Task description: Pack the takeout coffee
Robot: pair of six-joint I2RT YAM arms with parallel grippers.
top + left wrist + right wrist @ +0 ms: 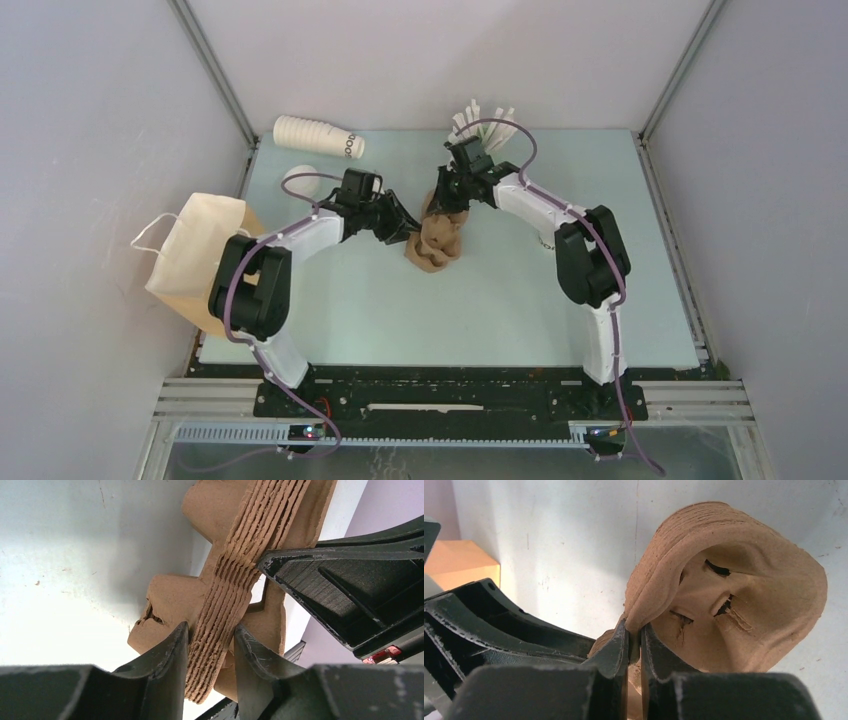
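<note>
My coffee cup sits upper left on the bench (480, 300), near the cup stack (318, 137). At centre, my left jaws clench the tray stack (436, 240); my right jaws pinch its thin edge.

From above, tray stack (433, 252) partly lost to you under left claw (405, 228) and right claw (447, 205), white cup (296, 185) crossed by a cable (322, 176), nested cups (318, 136) lettered GOOD, white sticks (482, 115) hidden at their base behind your right arm (522, 196)
</note>
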